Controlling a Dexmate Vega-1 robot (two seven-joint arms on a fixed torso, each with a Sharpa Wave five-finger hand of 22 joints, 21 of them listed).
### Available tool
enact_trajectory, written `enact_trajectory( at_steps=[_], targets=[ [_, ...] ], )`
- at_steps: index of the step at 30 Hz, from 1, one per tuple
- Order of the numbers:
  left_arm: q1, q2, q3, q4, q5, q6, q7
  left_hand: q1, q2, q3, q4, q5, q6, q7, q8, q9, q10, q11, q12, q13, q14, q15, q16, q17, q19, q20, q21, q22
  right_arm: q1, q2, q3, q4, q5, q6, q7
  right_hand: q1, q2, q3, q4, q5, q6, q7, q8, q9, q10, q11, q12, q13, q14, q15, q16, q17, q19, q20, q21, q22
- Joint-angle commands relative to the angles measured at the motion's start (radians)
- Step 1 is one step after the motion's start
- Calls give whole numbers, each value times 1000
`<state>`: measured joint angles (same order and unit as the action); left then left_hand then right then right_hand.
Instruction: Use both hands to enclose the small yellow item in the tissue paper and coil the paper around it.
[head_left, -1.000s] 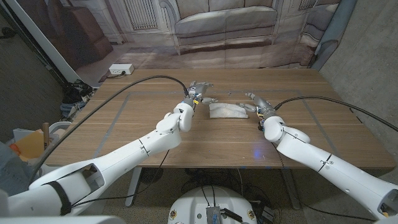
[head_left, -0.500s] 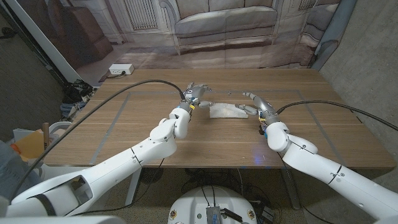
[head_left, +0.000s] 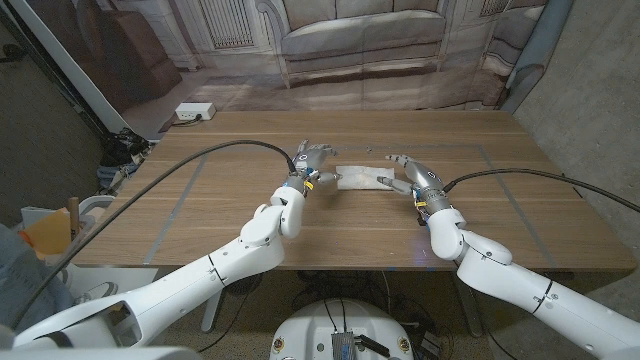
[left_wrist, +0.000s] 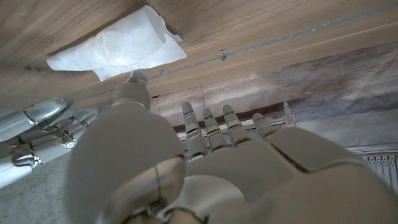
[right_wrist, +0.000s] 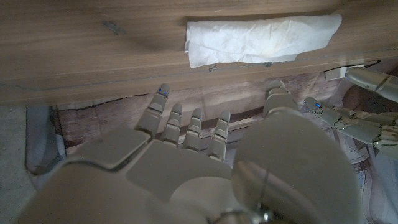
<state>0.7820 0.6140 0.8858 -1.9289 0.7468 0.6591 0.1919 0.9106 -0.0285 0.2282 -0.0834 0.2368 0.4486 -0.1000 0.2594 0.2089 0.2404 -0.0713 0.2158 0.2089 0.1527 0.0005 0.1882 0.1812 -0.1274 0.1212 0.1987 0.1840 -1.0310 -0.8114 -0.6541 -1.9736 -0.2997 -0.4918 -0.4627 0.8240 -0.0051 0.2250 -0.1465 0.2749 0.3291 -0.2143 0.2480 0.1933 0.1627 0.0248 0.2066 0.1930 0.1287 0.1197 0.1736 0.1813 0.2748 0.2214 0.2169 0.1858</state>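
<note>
Wooden table: folded tissue between spread, empty left hand, right hand

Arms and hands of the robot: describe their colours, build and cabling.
Both arms are glossy white rounded shells with dark seams at the joints. The left hand and right hand are metallic grey with jointed fingers; the wrist views show small blue lights near some fingertips. A black cable arcs to each wrist.
</note>
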Motion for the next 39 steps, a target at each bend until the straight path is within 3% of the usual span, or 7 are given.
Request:
enact_trajectory(
  at_steps=[1,6,12,13,25,28,39],
  targets=[
    [-9,4,80,-18,197,82,-81,17,0,4,-9,8,6,-2,2,0,-16,-5,-8,1,-18,3,-6,2,-23,-1,-7,4,9,6,-58,35,-167,-31,12,24,-2,2,-10,14,26,-3,7,3,-14,-7,-1,4,-9,-7,6,2,12,-3,-2,3],
    [-7,-9,99,1,275,95,-105,35,2,8,-19,10,-7,-5,-8,0,-44,-15,-15,0,-48,-20,-10,2,-43,-6,-8,4,10,14,-69,36,-209,-48,25,33,-4,3,-12,20,35,-3,8,3,-19,-12,-2,4,-12,-12,6,2,15,-3,-2,3],
    [2,-27,99,28,313,77,-110,44,1,7,-24,10,7,19,-8,1,-63,-30,-18,0,-79,-48,-13,0,-46,-7,-2,5,13,25,-76,44,-246,-53,32,51,-6,5,-13,33,63,-2,11,4,-29,-27,-2,3,-17,-16,8,2,23,-3,-2,3],
    [3,-29,98,32,316,74,-112,45,1,7,-25,10,4,21,-10,1,-66,-28,-18,0,-83,-47,-13,0,-47,-8,-2,5,13,28,-76,45,-251,-56,33,60,-9,3,-11,43,86,-5,13,4,-33,-56,0,2,-19,-19,11,3,27,-2,-2,2],
    [29,-57,66,72,291,28,-74,44,4,3,-24,10,-20,30,-25,1,-71,-7,-12,0,-88,-9,-5,-1,-48,-6,3,5,19,61,-94,82,-322,-87,20,63,-16,-1,-8,51,76,-4,1,3,-37,-56,0,1,-12,-26,14,3,34,-3,-2,3],
    [33,-63,63,81,284,19,-63,43,4,2,-23,10,-15,26,-24,1,-65,-9,-9,0,-83,-6,-3,-1,-42,-3,6,5,23,68,-99,96,-332,-86,18,64,-19,-4,-5,56,74,-5,-3,3,-38,-42,2,1,-5,-30,17,4,42,-3,0,3],
    [38,-85,54,118,262,1,2,51,4,-3,-27,11,44,32,-9,1,-6,-1,13,-2,-22,10,13,-4,16,24,27,4,45,89,-100,168,-327,-31,-6,80,-13,-4,1,75,154,-4,15,8,-3,-62,18,1,33,-59,26,5,73,-4,6,3]
  ],
)
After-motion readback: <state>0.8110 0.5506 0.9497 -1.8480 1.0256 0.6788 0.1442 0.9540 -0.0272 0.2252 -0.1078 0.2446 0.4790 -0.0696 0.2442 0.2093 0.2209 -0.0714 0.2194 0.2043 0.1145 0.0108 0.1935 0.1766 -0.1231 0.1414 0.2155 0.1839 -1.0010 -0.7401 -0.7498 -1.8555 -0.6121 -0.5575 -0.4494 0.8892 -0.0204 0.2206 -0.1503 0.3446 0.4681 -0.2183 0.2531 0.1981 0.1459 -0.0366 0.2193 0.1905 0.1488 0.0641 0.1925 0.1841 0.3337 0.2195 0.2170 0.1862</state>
